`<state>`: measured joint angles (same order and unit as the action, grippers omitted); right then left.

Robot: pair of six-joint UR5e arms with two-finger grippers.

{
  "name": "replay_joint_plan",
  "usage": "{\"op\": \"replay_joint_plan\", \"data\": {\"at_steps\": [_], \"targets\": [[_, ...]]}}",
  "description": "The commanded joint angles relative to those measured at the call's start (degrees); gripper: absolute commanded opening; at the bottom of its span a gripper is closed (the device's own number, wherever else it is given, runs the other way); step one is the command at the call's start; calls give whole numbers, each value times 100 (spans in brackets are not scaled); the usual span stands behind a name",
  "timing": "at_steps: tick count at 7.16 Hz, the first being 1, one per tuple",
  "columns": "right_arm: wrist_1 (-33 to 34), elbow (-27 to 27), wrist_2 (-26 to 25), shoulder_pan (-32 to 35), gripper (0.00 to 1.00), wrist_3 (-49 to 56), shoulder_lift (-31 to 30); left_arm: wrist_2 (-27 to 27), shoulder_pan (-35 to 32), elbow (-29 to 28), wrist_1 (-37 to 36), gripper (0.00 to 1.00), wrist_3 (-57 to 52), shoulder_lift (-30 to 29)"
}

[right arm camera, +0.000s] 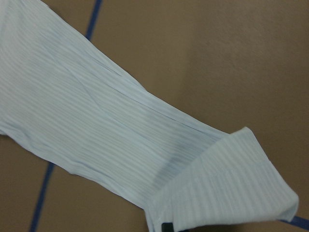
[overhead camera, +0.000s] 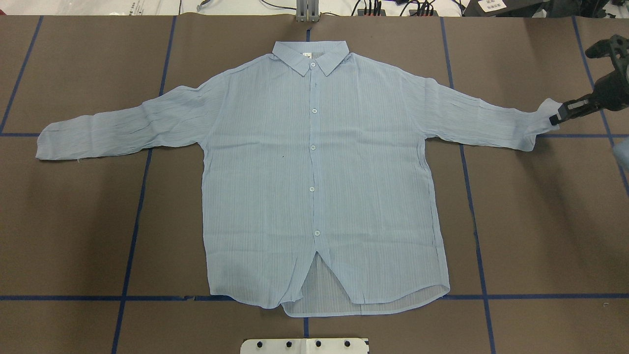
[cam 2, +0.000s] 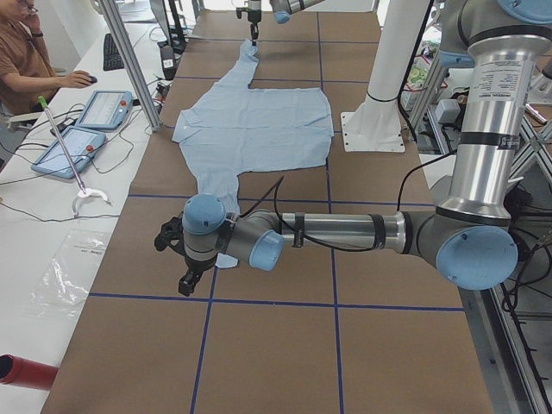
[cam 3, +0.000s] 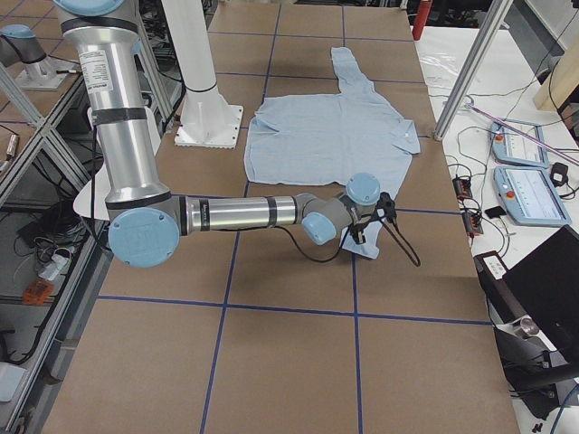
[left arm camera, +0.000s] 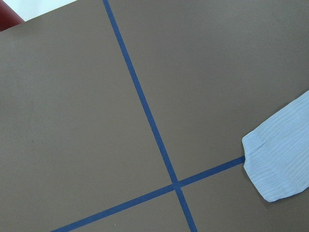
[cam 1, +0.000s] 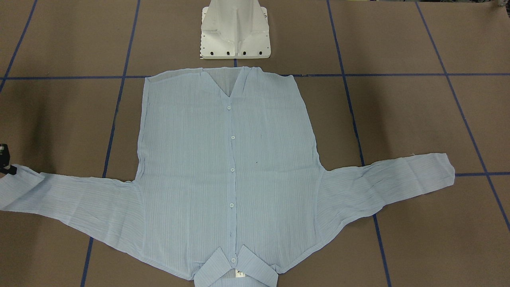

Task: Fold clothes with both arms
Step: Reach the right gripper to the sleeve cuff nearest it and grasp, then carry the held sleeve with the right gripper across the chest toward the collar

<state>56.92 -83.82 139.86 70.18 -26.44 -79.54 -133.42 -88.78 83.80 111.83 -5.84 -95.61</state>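
And here is the shirt (overhead camera: 314,172), flat on the brown surface (overhead camera: 540,221), front up and buttoned. Its collar (overhead camera: 310,54) is at the far edge from the robot. The hem lies just short of the white base (cam 1: 235,32). Both sleeves stretch straight out to the sides, and small white buttons (overhead camera: 312,147) run down the middle.

Over on the robot's right, the right arm (cam 3: 235,212) reaches low across the surface to the end of that sleeve. Its jaws are right at the cuff (overhead camera: 545,110) and look clamped on the edge of it. The cuff is turned up a little off the paper (the wrist view shows it curling up close to the lens, with a black tip just under the fabric).

On the other side, the left arm (cam 2: 336,231) is stretched out well above the surface, its wrist near the end of the other sleeve. Its jaws are wide apart; only the side view catches them. Its wrist camera shows that sleeve's cuff (left arm camera: 280,164) lying flat, just beside a crossing of the blue tape lines (left arm camera: 176,183).

A person (cam 2: 21,52) sits at a side desk beyond the frame posts, with two tablets (cam 2: 103,108) nearby.
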Motion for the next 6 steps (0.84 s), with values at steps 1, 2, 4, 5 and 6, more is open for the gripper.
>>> {"op": "replay_joint_plan", "data": {"at_steps": [1,2,4,5,6], "targets": [[12,-581,217,-213,0,-1636,759,0,-7,-4,6,100,4,25],[3,-652,156,-667,0,-2358,1312,0,-7,-13,14,100,-5,51],[21,-592,-97,-1205,0,-3216,2377,0,-16,-39,15,100,-5,113],[56,-539,-334,-1504,0,-3488,2790,0,-16,-65,15,100,-5,113],[369,-400,-833,-1829,0,-3682,3325,0,-16,-109,15,100,-14,130]]}}
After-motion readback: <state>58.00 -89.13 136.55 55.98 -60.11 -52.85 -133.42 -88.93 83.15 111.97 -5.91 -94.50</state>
